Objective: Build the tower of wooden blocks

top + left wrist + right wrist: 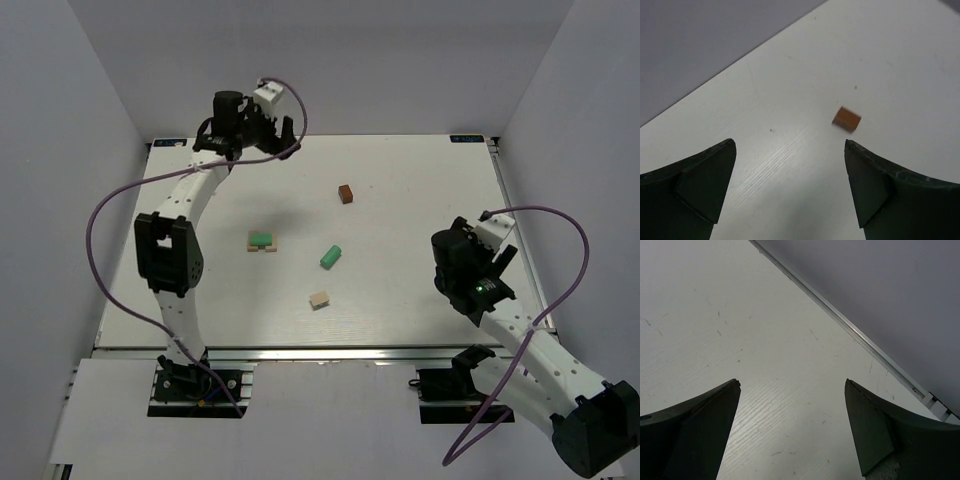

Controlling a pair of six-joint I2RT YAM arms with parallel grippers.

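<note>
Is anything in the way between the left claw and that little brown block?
Nothing visible is. Only tabletop lies between the open left gripper and the brown block; the other blocks lie off that line.

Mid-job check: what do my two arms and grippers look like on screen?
Both arms, left arm and right arm, have white links with black joint housings, and a purple cable loops from each. A small green light glows on the right wrist. The left gripper and right gripper have dark, wedge-shaped fingers tapering to points.
</note>
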